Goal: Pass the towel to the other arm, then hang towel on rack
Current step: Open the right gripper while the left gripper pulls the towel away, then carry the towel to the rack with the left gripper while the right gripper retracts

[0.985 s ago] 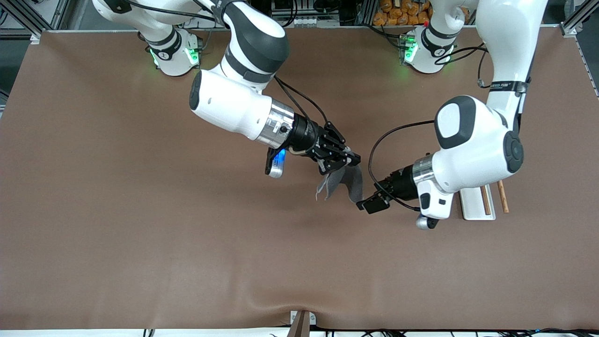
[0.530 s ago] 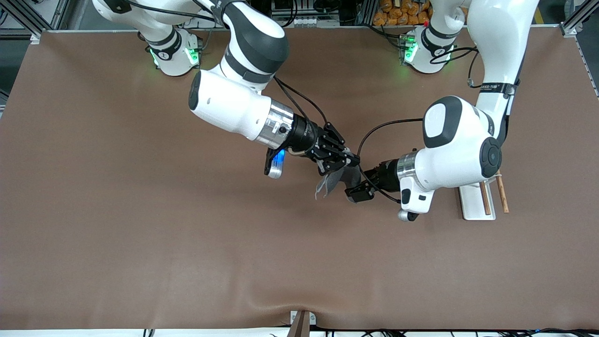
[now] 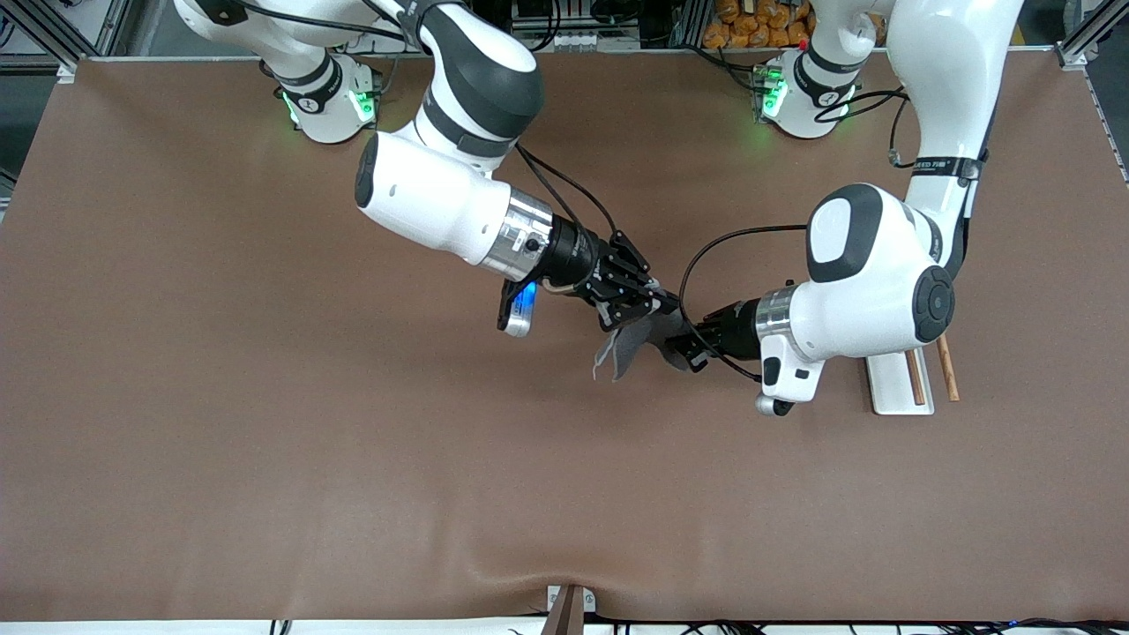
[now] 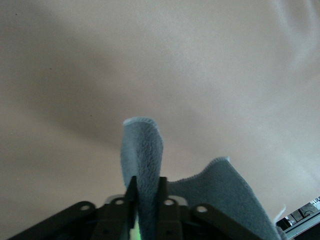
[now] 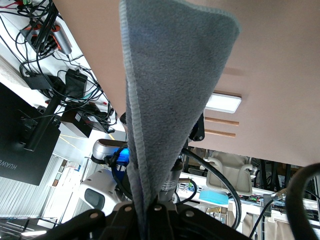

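Observation:
The grey towel (image 3: 628, 346) hangs in the air over the middle of the table. My right gripper (image 3: 660, 305) is shut on its top edge; in the right wrist view the cloth (image 5: 170, 75) rises from the pinched fingers of that gripper (image 5: 150, 209). My left gripper (image 3: 691, 351) is at the towel's edge toward the left arm's end. In the left wrist view a fold of the towel (image 4: 143, 150) fills the gap of that gripper (image 4: 146, 181) and both fingers press on it. The rack (image 3: 889, 386), a white base with two wooden rods, lies on the table under the left arm's elbow.
The rack also shows in the right wrist view (image 5: 223, 103). The brown table mat (image 3: 265, 423) stretches wide around both arms. A small bracket (image 3: 569, 604) sits at the table edge nearest the camera.
My left gripper moved in toward the towel and its fingers closed on the towel's hanging edge. My right gripper stayed in place, holding the towel.

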